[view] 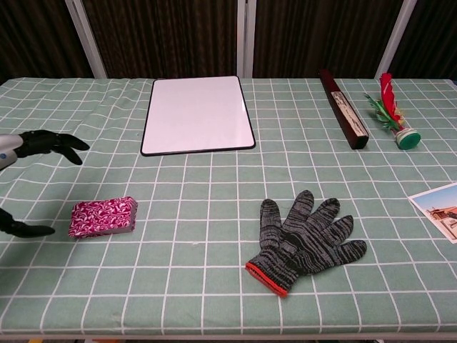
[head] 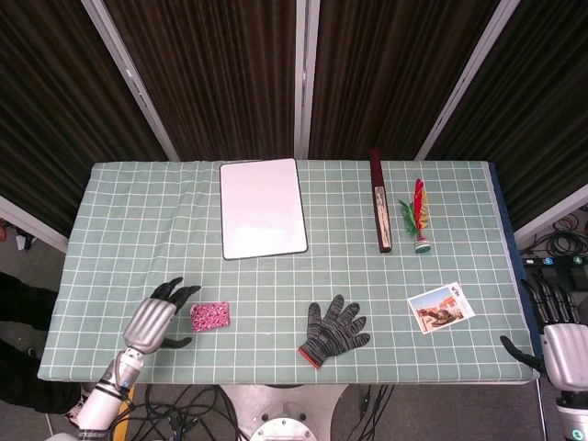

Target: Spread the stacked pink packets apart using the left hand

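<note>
Left hand hovering right next to the pink packets, nothing grabbed.

We've got the left hand (head: pixel 158 317) in the lower left of the head view, fingers spread apart and holding nothing, sitting just left of the stack of pink packets (head: pixel 209 316) without touching it as far as we can see. In the chest view the stack (view: pixel 103 216) sits at lower left on the green checked tablecloth (view: pixel 214 186), with dark fingertips (view: pixel 50 143) poking in from the left edge. Our right hand (head: pixel 559 338) is off the table's lower right corner, fingers apart, empty. Also on the table: a whiteboard (head: pixel 263 208) upper middle, a knit glove (head: pixel 334 331) bottom centre, a photo card (head: pixel 441 307) to its right.
</note>
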You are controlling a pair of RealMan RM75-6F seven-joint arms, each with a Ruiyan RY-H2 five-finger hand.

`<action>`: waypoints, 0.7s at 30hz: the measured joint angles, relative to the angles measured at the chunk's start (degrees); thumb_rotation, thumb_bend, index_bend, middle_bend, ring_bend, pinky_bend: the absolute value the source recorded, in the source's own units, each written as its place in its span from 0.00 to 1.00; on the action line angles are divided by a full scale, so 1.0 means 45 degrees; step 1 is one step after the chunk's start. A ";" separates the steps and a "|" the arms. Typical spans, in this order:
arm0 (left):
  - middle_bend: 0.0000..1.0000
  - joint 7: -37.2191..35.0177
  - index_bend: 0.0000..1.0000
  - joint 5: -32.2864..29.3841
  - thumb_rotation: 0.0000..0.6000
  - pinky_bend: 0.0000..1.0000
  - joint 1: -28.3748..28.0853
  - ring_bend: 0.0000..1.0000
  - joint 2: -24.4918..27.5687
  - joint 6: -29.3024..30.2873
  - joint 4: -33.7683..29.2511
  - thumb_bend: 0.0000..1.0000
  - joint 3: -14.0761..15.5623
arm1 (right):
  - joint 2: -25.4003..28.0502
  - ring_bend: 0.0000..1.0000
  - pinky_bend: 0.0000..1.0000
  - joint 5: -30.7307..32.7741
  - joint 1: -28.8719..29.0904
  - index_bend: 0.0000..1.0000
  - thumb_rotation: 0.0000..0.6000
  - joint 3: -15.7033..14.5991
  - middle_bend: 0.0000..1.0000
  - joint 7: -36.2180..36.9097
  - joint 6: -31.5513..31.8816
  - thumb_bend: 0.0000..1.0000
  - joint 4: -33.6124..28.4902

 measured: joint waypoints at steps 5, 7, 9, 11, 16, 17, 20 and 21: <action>0.22 0.0487 0.14 -0.0590 1.00 0.15 -0.0379 0.07 -0.0375 -0.0544 -0.0209 0.05 -0.0126 | -0.0034 0.00 0.00 0.0068 -0.0009 0.00 1.00 -0.0001 0.00 0.0105 -0.0068 0.08 0.0113; 0.22 0.0679 0.14 -0.0745 1.00 0.15 -0.0475 0.07 -0.0541 -0.0644 -0.0267 0.05 -0.0145 | -0.0053 0.00 0.00 0.0085 -0.0009 0.00 1.00 -0.0002 0.00 0.0130 -0.0093 0.08 0.0158; 0.22 0.0926 0.14 -0.0858 1.00 0.15 -0.0551 0.07 -0.0704 -0.0691 -0.0303 0.05 -0.0155 | -0.0076 0.00 0.00 0.0100 -0.0009 0.00 1.00 -0.0006 0.00 0.0165 -0.0118 0.08 0.0205; 0.22 0.1176 0.14 -0.0972 1.00 0.15 -0.0617 0.07 -0.0868 -0.0725 -0.0326 0.05 -0.0163 | -0.0094 0.00 0.00 0.0108 -0.0007 0.00 1.00 -0.0007 0.00 0.0187 -0.0137 0.08 0.0242; 0.23 0.1961 0.14 -0.1563 1.00 0.15 -0.0816 0.07 -0.1325 -0.0887 -0.0297 0.05 -0.0247 | -0.0145 0.00 0.00 0.0141 -0.0005 0.00 1.00 0.0010 0.00 0.0211 -0.0152 0.08 0.0286; 0.23 0.2135 0.14 -0.1693 1.00 0.15 -0.0855 0.07 -0.1395 -0.0929 -0.0270 0.05 -0.0264 | -0.0161 0.00 0.00 0.0146 -0.0013 0.00 1.00 0.0014 0.00 0.0217 -0.0139 0.08 0.0314; 0.25 0.2680 0.14 -0.2218 1.00 0.15 -0.0976 0.07 -0.1627 -0.1068 -0.0167 0.05 -0.0321 | -0.0181 0.00 0.00 0.0181 -0.0038 0.00 1.00 0.0022 0.00 0.0251 -0.0125 0.08 0.0372; 0.26 0.2840 0.15 -0.2437 1.00 0.15 -0.1017 0.07 -0.1714 -0.1113 -0.0126 0.05 -0.0343 | -0.0179 0.00 0.00 0.0193 -0.0042 0.00 1.00 0.0026 0.00 0.0261 -0.0127 0.08 0.0380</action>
